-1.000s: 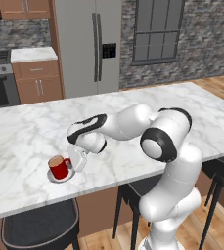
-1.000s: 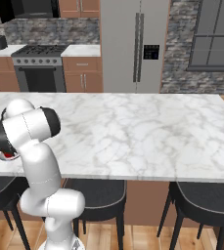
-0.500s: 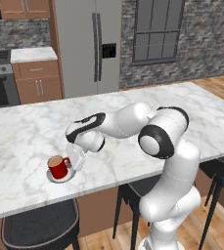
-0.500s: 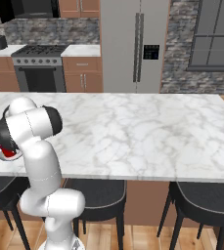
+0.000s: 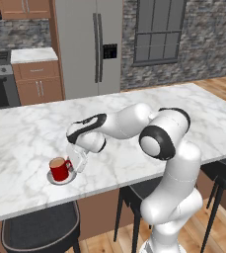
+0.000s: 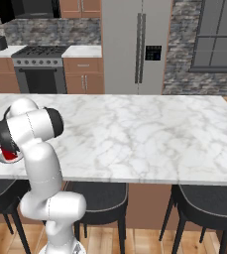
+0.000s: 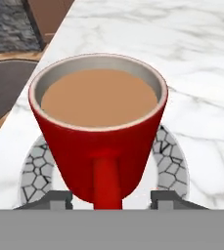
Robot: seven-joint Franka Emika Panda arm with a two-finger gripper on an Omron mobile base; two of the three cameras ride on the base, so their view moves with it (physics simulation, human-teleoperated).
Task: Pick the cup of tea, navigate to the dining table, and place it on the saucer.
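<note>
No readable text, labels, brand names, numbers or signs anywhere. Dark dispenser panel on the refrigerator door (image 5: 110, 51): too small and blurred to make out any characters.

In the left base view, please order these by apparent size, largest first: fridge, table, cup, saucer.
1. Table: it spans the whole width.
2. Fridge: it stands farther away, so its true size next to the table is unsure.
3. Saucer: slightly wider than the cup.
4. Cup: it stands on the saucer.
</note>
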